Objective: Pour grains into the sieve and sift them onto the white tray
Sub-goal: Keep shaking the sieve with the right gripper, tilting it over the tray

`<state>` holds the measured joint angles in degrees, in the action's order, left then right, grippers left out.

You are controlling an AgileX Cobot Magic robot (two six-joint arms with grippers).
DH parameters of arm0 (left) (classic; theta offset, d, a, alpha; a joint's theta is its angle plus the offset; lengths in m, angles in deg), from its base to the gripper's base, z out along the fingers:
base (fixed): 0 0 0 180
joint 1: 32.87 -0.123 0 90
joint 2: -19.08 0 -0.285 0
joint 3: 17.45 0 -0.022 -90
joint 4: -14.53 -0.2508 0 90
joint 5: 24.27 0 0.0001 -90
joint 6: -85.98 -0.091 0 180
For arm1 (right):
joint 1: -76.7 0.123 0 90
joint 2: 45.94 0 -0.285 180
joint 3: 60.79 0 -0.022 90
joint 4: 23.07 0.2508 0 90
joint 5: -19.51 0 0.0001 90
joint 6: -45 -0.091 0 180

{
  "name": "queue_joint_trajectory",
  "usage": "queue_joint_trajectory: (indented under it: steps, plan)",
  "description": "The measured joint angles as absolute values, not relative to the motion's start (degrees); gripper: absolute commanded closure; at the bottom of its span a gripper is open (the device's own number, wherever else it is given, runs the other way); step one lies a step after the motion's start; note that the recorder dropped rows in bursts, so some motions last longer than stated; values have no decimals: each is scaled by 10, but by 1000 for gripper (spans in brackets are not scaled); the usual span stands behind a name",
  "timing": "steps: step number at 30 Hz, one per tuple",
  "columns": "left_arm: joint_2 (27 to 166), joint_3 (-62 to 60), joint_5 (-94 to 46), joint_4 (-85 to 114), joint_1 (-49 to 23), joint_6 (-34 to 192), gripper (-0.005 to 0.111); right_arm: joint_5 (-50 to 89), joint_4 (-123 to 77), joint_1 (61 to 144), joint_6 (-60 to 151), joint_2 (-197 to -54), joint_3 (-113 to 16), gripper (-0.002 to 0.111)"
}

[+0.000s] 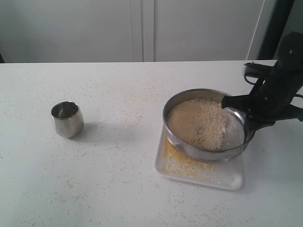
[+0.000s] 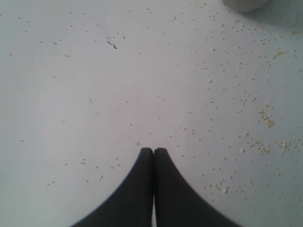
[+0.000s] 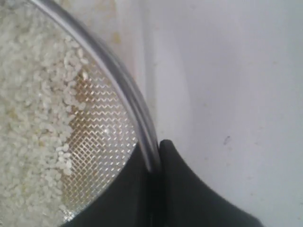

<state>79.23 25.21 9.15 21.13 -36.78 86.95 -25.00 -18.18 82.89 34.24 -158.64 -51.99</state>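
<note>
Currently, my right end effector [image 3: 154,161] is pinching the rim of the wide, round, shallow stainless-steel sieve [image 1: 203,152]. One black finger [image 3: 109,198] sits inside the ring over the fine mesh, and the other sits outside the ring. The sieve is held tilted over the flat white rectangular tray [image 1: 227,178], which lies on the bench [image 1: 118,189] directly beneath this end effector. I cannot tell whether the sieve's lower edge touches the tray.

The whitish-beige, rice-like grains [image 1: 196,123] lie inside the sieve, heaped on the side away from the end effector. The mesh just beside the inner finger is bare. A patch of fine bright-yellow bits [image 1: 177,163] lies on the tray below the sieve, on the side far from the end effector. More loose bits are scattered across the bench.

A small rounded steel cup [image 1: 67,119] stands upright on the bench, well apart from the right end effector, beyond the sieve.

My left end effector [image 2: 153,150] has its fingers pressed together with nothing between them. It hangs above a bare stretch of bench speckled with stray grains.
</note>
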Motion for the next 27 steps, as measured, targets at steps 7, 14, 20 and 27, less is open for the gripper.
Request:
queue_joint_trajectory:
  steps: [7, 14, 20, 27]
  plan:
    - [792, 252, 91, 211, -368, 869, 107, -264, -179, 826, 328, -1586, -519, 108]
    - [792, 252, 91, 211, -368, 869, 107, -287, -169, 841, 427, -1586, -519, 108]
    - [792, 252, 91, 211, -368, 869, 107, -276, -166, 835, 427, -1581, -510, 108]
    - [792, 252, 91, 211, -368, 869, 107, -239, -159, 838, 429, -1580, -493, 108]
